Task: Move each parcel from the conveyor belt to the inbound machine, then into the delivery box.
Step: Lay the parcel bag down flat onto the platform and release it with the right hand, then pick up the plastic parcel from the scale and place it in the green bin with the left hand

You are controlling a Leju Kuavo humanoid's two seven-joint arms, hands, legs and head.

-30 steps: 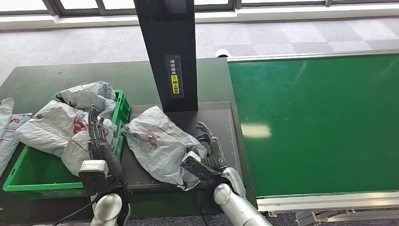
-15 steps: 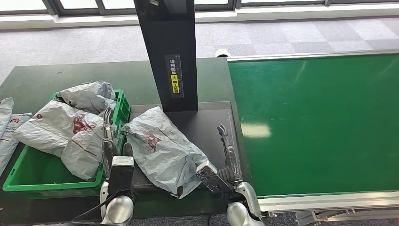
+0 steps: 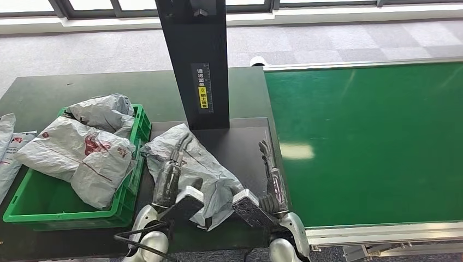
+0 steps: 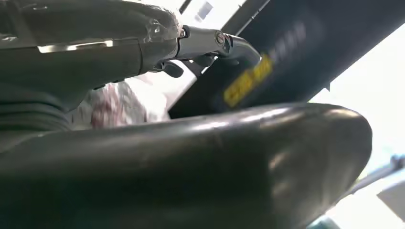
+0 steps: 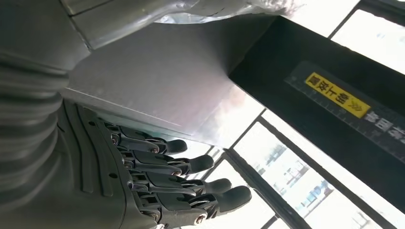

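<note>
Dark table (image 3: 49,90), parcel (image 3: 188,172) on scanner plate (image 3: 245,139) beside crate (image 3: 33,210); left hand (image 3: 170,174) now across from crate onto parcel, right hand (image 3: 271,177) withdrawn alongside, fingers straight, holding nothing; likely pre-grasp for crate transfer.

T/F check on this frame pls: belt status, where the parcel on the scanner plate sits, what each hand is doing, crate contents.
1. The conveyor belt carries no parcel. True.
2. The grey parcel lies on the machine's dark plate. True.
3. The left hand is over the green crate. False: it is over the grey parcel.
4. The right hand grips the parcel. False: its fingers are straight, beside the parcel.
5. The crate is empty. False: it holds parcels.
</note>
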